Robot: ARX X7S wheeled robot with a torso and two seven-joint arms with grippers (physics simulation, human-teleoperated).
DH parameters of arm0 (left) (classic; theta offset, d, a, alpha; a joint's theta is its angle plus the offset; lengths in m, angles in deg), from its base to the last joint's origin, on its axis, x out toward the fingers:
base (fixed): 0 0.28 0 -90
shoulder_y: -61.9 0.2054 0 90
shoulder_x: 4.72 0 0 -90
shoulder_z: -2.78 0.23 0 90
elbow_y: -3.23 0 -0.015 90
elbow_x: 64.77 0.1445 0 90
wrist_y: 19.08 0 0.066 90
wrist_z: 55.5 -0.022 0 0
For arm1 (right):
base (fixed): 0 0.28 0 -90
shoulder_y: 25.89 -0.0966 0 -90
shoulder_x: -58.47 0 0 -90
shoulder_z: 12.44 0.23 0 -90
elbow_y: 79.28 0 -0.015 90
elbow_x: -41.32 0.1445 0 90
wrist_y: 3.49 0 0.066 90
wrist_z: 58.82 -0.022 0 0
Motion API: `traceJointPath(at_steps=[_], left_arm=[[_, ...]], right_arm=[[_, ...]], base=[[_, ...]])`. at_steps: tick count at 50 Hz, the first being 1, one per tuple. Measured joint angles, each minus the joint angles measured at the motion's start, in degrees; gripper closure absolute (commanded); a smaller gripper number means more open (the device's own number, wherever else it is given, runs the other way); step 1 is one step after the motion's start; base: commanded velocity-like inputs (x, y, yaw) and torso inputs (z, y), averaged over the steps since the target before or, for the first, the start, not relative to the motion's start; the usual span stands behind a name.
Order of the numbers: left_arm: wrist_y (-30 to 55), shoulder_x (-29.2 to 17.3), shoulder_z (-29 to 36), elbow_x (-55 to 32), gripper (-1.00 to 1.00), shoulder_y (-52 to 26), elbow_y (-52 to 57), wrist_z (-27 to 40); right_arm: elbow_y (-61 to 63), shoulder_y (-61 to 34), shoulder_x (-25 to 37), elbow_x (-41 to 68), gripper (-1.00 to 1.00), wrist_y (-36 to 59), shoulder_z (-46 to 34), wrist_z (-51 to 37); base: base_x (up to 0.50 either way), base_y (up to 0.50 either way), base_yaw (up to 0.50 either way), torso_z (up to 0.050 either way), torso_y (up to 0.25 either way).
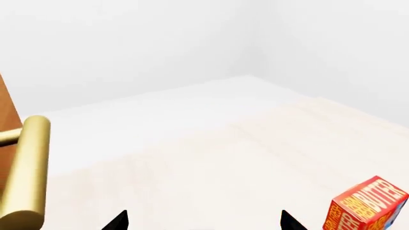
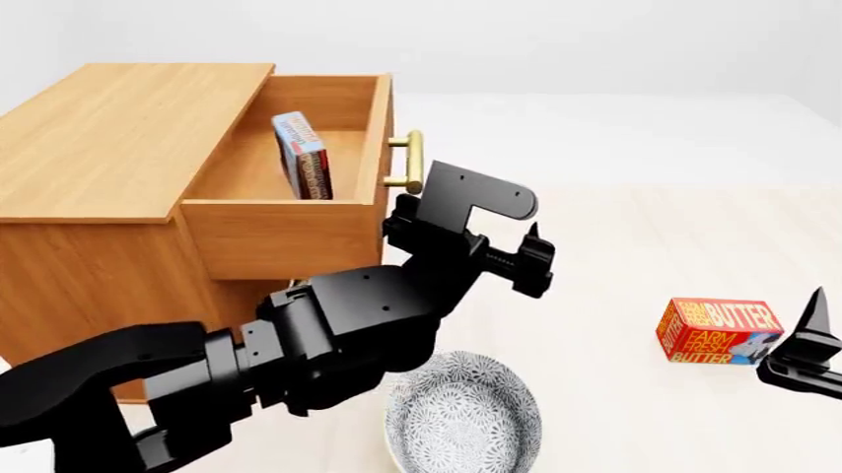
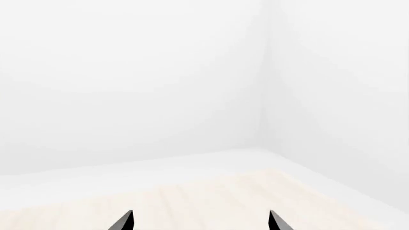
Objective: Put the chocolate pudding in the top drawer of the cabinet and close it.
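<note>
The honey-brown cabinet (image 2: 118, 128) stands at the left in the head view. Its top drawer (image 2: 283, 236) is pulled out, with the brass bar handle (image 2: 412, 163) on its front. The chocolate pudding (image 2: 303, 158), a thin dark box with red and blue print, stands on edge inside the drawer. My left gripper (image 2: 537, 258) is open and empty, just right of the handle and a little below it. In the left wrist view the handle (image 1: 28, 172) is beside the open gripper (image 1: 204, 221). My right gripper (image 2: 806, 345) is open and empty at the far right; it also shows in the right wrist view (image 3: 199, 221).
An orange-red butter box (image 2: 720, 331) lies on the pale floor near my right gripper; it also shows in the left wrist view (image 1: 367, 206). A patterned grey bowl (image 2: 460, 414) sits low in the middle, under my left arm. White walls stand behind.
</note>
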Motion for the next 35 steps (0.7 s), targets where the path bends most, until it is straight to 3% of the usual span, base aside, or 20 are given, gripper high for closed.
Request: traceJointPath(at_steps=[35], left_arm=[[-1.0,-5.9,-0.5,1.3,-1.0,1.2,-1.6,-1.0]], right_arm=[[0.5,0.7,-0.3,-0.5,-1.0,0.7,1.1,-0.2]], base=[[0.0,0.0,0.0,0.0,0.0]])
